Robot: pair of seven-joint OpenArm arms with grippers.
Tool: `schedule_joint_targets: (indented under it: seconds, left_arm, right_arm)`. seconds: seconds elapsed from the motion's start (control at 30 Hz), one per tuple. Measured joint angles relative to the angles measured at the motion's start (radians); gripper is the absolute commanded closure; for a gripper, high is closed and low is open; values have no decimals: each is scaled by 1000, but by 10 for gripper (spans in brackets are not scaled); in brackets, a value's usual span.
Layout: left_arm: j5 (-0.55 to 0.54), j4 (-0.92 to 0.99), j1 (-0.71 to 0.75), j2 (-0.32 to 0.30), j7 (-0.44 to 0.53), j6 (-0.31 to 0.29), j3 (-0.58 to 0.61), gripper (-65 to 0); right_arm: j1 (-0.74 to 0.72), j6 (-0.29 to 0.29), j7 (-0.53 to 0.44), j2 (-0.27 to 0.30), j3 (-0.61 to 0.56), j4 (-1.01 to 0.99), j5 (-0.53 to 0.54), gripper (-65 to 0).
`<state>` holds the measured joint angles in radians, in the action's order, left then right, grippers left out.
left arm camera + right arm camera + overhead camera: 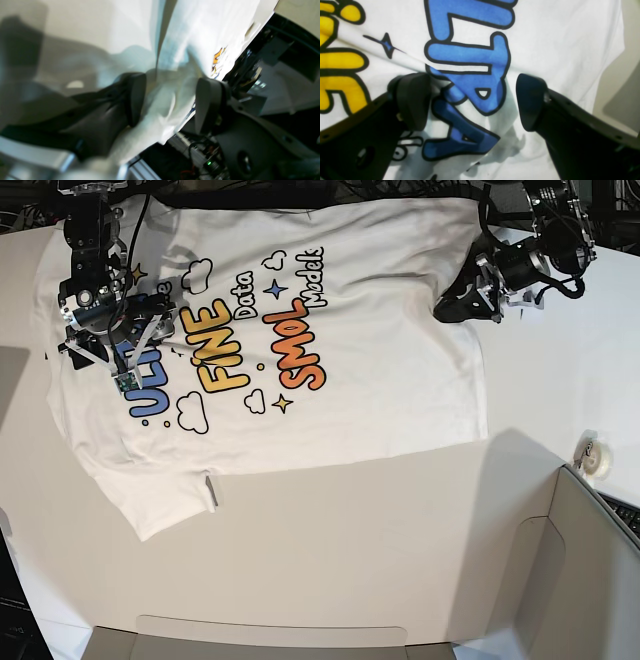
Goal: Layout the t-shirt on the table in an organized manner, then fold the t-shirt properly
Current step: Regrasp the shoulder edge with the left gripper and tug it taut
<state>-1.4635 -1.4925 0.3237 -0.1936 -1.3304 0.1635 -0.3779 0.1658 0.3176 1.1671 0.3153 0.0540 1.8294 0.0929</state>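
Lying print-up across the white desk (330,530), the t-shirt (380,330) has a bunched edge between the left fingers (136,98), spread apart around it, while the right fingers (413,100) hang released over the blue lettering.

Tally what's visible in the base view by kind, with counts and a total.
t-shirt: 1
table: 1
grippers: 2, left gripper, right gripper
grey-beige box panel: 1
tape roll: 1
Total: 6
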Motion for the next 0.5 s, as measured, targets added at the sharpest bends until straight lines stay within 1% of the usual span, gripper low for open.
schedule_joint_targets:
  seconds: [0.07, 0.17, 0.27, 0.37, 0.5]
  left_arm:
    - [-10, -1, 2, -2, -5, -31, -1, -337]
    - [-14, -1, 3, -3, -5, -40, -2, -349]
    - [-14, -1, 3, -3, -6, -41, -2, -422]
    - [-35, 1, 5, 6, 0, -67, -4, -484]
    - [-32, 1, -19, 17, 5, -66, -3, -487]
  right_arm:
    - [0, 0, 0, -1, 0, 0, -1, -522]
    - [0, 0, 0, -1, 0, 0, -1, -522]
    - [0, 0, 0, -1, 0, 0, -1, -522]
    - [0, 0, -1, -1, 0, 0, -1, -522]
    - [0, 0, 0, 0, 0, 0, -1, -522]
